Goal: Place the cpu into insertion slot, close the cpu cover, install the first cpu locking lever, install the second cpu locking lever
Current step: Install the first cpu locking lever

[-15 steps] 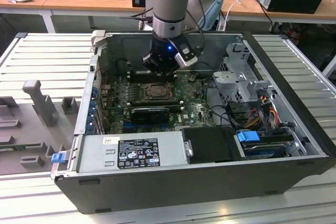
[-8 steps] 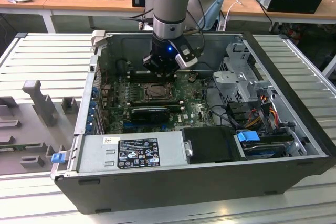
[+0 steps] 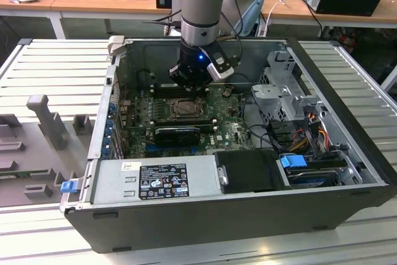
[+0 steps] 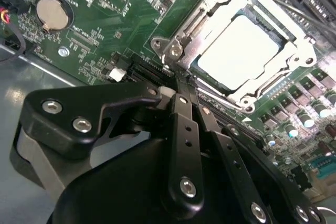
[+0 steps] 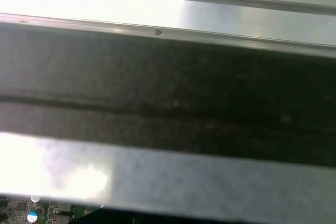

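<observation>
Gripper (image 4: 185, 90) fingers are pressed together with no gap between the tips and nothing held, as the second wrist view shows; the black fingers (image 4: 184, 129) run side by side toward the socket's near edge. In the exterior view the gripper (image 3: 188, 85) hangs inside the open computer case (image 3: 335, 172), just above the motherboard (image 3: 232, 130) and at the far side of the insertion slot (image 3: 184, 110); from that angle the fingertips are hidden behind the wrist body. The second wrist view gives the detail that the exterior view lacks: the cpu (image 4: 242, 48), pale silver-grey, lies flat in the insertion slot (image 4: 294, 38), and the cpu cover (image 4: 185, 38) is down around it, its silver frame bordering the chip on all visible sides. A thin metal rod, the locking lever (image 4: 273, 3), runs along one side of the cover. A round coin battery (image 4: 52, 13) sits on the board well apart from the socket. The exterior view alone shows the power supply (image 3: 158, 181) at the near wall of the case and a black heatsink block (image 3: 178, 133) just near of the socket. The first wrist view takes in a dark case wall (image 5: 168, 87) between bright metal bands, with a sliver of green board at one corner.
</observation>
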Controlling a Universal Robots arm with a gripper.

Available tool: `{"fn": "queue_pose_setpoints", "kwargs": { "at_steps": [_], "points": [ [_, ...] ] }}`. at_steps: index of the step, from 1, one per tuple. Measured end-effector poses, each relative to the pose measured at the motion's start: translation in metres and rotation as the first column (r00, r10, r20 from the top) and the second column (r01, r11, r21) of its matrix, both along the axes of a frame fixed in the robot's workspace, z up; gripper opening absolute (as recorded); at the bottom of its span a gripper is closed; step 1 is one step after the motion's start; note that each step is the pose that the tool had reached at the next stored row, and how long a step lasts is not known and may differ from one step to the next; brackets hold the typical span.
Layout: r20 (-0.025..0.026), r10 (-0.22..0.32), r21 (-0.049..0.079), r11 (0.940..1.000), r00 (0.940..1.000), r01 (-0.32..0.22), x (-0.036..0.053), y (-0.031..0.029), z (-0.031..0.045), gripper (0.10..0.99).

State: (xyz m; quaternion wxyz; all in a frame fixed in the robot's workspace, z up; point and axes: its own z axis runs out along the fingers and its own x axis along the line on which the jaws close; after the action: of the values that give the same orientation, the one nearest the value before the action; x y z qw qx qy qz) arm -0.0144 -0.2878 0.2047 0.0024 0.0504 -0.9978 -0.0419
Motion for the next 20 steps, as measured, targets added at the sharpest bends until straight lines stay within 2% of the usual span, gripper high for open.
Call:
{"fn": "queue_pose_setpoints", "kwargs": {
  "at_steps": [8,10,13,16,17,18,20],
  "points": [
    [-0.0003,0.000,-0.028,0.9996,1.0000,0.000,0.0000,-0.0001,-0.0019,0.106],
    [-0.0003,0.000,-0.028,0.9996,1.0000,0.000,0.0000,-0.0001,-0.0028,0.106],
    [-0.0005,0.000,-0.022,0.9998,1.0000,0.000,0.0001,-0.0002,-0.0041,0.106],
    [-0.0003,0.000,0.005,1.0000,1.0000,0.000,0.0002,-0.0001,-0.0045,0.106],
    [-0.0003,0.000,0.010,0.9999,1.0000,0.000,0.0002,0.0000,-0.0046,0.106],
    [-0.0001,0.000,0.011,0.9999,1.0000,0.000,0.0002,0.0001,-0.0043,0.106],
    [-0.0001,0.000,0.011,0.9999,1.0000,0.000,0.0002,0.0000,0.0015,0.106]
  ]
}}
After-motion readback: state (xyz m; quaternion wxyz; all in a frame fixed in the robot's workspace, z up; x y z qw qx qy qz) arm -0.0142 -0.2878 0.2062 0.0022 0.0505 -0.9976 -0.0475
